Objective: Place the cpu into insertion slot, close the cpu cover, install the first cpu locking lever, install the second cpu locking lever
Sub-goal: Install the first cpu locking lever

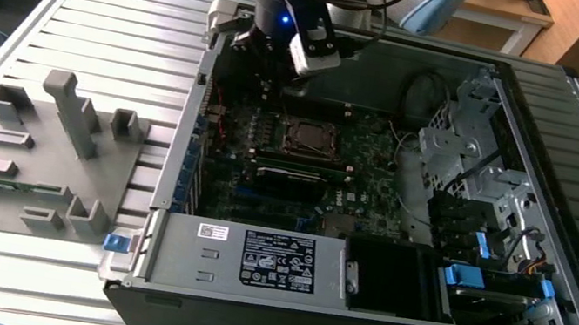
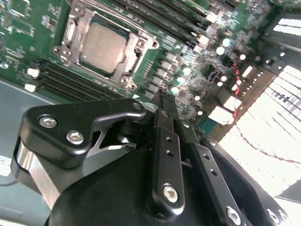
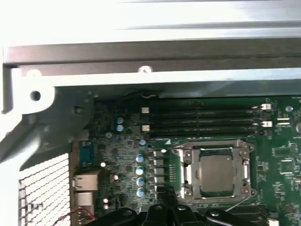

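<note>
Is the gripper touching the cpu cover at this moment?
Apart. In the second wrist view, the gripper ends over green board, and a strip of board lies between it and the cpu cover.

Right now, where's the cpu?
In the first wrist view, the cpu sits in the insertion slot, framed by the cpu cover, beside the long black memory slots.

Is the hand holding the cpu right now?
No, in the second wrist view the cpu lies on the board inside the cover, apart from the hand.
</note>
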{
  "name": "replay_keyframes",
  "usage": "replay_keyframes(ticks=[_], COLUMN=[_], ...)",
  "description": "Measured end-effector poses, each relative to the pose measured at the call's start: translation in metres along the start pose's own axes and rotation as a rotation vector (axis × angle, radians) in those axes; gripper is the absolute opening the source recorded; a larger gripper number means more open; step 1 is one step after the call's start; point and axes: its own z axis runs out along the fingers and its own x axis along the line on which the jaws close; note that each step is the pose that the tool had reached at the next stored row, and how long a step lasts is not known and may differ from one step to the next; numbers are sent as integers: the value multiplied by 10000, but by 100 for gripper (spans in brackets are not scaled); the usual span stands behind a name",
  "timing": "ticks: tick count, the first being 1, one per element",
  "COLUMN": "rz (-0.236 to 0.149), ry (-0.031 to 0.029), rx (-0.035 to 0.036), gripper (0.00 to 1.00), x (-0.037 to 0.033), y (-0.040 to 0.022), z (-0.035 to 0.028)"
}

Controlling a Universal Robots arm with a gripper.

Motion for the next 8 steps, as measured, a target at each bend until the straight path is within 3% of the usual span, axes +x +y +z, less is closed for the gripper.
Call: replay_keyframes(ticks=[5, 8], rz=[-1, 4], ry=[0, 6], rx=[-12, -136], gripper=[10, 10], x=[72, 83], y=[-4, -3], z=[5, 9])
